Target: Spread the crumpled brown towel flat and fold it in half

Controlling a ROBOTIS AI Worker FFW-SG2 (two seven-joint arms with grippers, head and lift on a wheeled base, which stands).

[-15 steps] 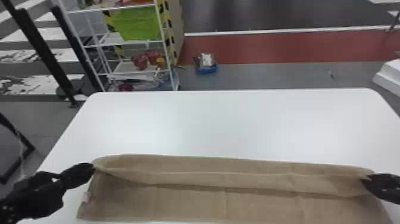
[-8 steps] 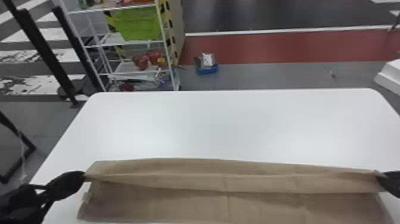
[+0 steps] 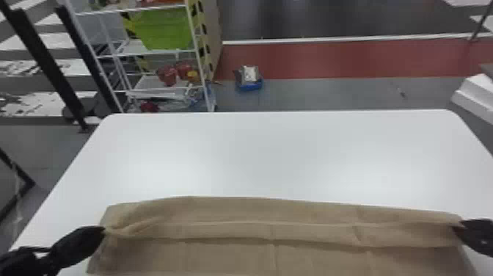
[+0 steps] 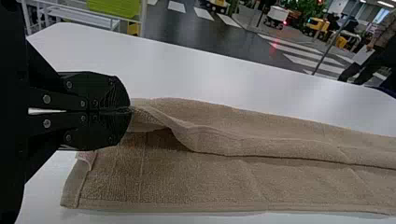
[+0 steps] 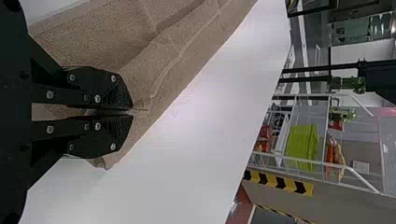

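– White table [image 3: 256,154] below the head; grey floor beyond it, with a wire rack [image 3: 198,55] and a green bin [image 3: 167,29]. Where is the towel lying?

– Brown towel [image 3: 227,255] laid lengthwise across the near part of the table, a long band doubled along its far side. A small pale tag [image 4: 87,158] is seen near one end.

– Holds?

– Left gripper [image 4: 130,110]: fingers pressed together, a pinch of cloth caught at one end of the band. Right gripper [image 5: 132,112]: tips likewise closed on cloth at the opposite end.

– Handling, as judged?

– Light, soft, limp; a grippy looped weave, nothing fragile. No stiffness to be counted on: the span between the pinches may sag or ruck. Creasing is noted by the left hold.

– Best grip?

– Both end corners of the upper layer, pinched shallowly and kept level, with light tension. If pulled hard, the under layer may be dragged along. Fold judged partly made; edges to be matched, then smoothed.
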